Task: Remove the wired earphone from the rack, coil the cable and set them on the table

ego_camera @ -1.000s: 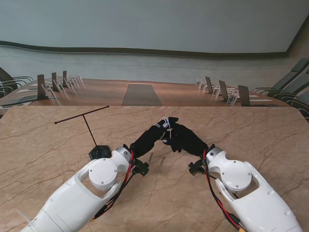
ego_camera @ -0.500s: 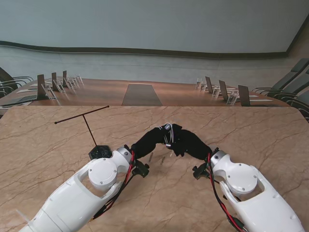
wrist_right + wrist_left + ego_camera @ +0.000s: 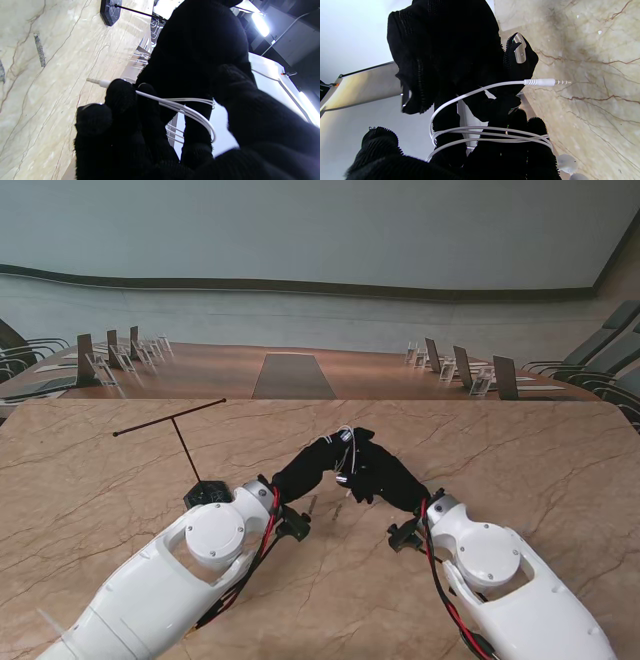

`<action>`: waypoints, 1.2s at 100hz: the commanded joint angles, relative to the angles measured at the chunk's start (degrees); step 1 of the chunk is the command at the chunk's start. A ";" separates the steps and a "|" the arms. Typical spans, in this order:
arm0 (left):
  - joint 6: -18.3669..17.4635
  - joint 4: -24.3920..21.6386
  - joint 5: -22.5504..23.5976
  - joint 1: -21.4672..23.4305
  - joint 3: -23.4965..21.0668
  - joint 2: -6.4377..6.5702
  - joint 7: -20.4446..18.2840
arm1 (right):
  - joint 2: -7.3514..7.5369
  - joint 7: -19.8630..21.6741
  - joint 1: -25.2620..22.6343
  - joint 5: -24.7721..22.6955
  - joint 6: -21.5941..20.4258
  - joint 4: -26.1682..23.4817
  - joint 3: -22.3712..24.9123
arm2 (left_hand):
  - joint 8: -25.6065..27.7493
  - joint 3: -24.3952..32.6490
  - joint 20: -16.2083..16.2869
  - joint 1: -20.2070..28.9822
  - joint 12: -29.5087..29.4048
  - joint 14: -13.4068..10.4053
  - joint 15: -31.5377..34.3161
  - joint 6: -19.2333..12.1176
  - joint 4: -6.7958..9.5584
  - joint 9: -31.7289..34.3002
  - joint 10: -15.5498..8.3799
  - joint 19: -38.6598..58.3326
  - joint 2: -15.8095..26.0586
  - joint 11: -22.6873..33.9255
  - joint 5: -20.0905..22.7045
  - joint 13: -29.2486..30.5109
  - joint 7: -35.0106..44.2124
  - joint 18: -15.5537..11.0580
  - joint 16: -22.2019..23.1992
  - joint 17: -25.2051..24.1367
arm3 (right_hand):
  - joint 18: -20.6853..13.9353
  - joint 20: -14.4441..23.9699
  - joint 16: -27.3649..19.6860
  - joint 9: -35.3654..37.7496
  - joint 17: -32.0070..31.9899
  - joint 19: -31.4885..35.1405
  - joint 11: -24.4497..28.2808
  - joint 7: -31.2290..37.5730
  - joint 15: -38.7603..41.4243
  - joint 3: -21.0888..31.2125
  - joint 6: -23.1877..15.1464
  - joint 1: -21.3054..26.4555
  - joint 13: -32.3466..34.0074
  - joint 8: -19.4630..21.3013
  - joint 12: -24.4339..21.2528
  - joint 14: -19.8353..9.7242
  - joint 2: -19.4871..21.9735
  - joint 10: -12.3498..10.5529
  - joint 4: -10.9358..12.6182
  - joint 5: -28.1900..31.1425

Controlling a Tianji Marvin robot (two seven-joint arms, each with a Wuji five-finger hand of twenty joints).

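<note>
1. The cable (image 3: 490, 132) sits at mid-frame in the stand view, wound in several loops around the fingers of the left hand (image 3: 322, 457), held above the counter (image 3: 120, 480).
2. Its plug (image 3: 546, 81) sticks out free; the right hand (image 3: 375, 465) pinches the cable just behind it. An earbud (image 3: 566, 162) hangs at the lower right of the left wrist view.
3. Only the right hand is closed on the cable; the left is open, the hands touching each other.
4. Risk, as I judge it: the loops look loose, so sliding them off could let the coil spring open or snag on a finger.
5. The rack (image 3: 190, 455), bare, stands at left near the left arm, clear of the hands.
</note>
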 commanded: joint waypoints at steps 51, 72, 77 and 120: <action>0.81 0.08 0.63 0.66 1.84 -1.54 0.44 | -0.42 1.86 2.28 -0.66 0.71 -2.06 -3.18 | 0.18 -0.35 -1.34 0.13 -0.17 -2.18 -1.76 4.36 -0.52 -2.86 -8.74 -3.49 -1.17 1.36 6.98 -2.88 6.65 -1.18 -0.52 -2.73 | -5.10 -0.99 -0.41 3.91 3.81 4.94 2.07 13.62 4.92 -1.21 -14.03 10.00 3.26 2.49 0.57 4.28 -0.68 1.20 -1.77 13.62; 0.53 -0.33 0.97 0.89 1.43 -1.26 0.16 | -0.52 1.92 2.62 -0.76 2.01 -1.19 -3.04 | 0.29 -0.35 -1.14 0.20 0.19 -2.17 -1.74 4.71 -0.50 -2.84 -8.81 -3.92 -1.09 1.63 7.15 -2.84 7.02 -1.21 -0.25 -2.73 | -3.47 -1.16 -0.80 5.40 4.52 5.33 2.15 15.20 5.38 6.91 -14.36 8.69 3.80 11.90 -2.28 6.01 -1.92 3.02 2.75 18.13; 0.58 -0.40 1.14 1.00 1.26 -1.19 0.12 | -0.50 2.14 2.41 -0.60 2.53 -1.22 -2.56 | 0.29 -0.32 -1.07 0.26 0.24 -2.00 -1.68 4.75 -0.49 -2.73 -8.76 -3.94 -1.09 1.68 7.25 -2.76 7.07 -1.08 -0.18 -2.66 | -2.83 -0.78 -0.68 5.38 4.10 5.08 2.37 14.88 5.26 10.77 -14.65 7.30 3.52 16.76 -2.82 6.75 -2.40 3.75 4.07 18.50; 1.24 -1.18 3.12 1.88 -0.05 -0.38 -0.57 | -1.14 -3.01 0.10 -4.12 2.56 -1.64 2.21 | -0.37 -0.23 -0.50 0.83 0.38 -1.58 -1.25 7.04 -0.43 -2.31 -8.38 -3.86 -0.99 1.76 7.76 -2.49 6.43 -1.37 0.30 -2.32 | 0.01 1.03 0.04 9.08 7.93 7.01 3.43 14.15 7.15 26.34 -13.65 1.10 6.57 30.61 -3.38 9.53 -7.57 5.97 8.94 23.64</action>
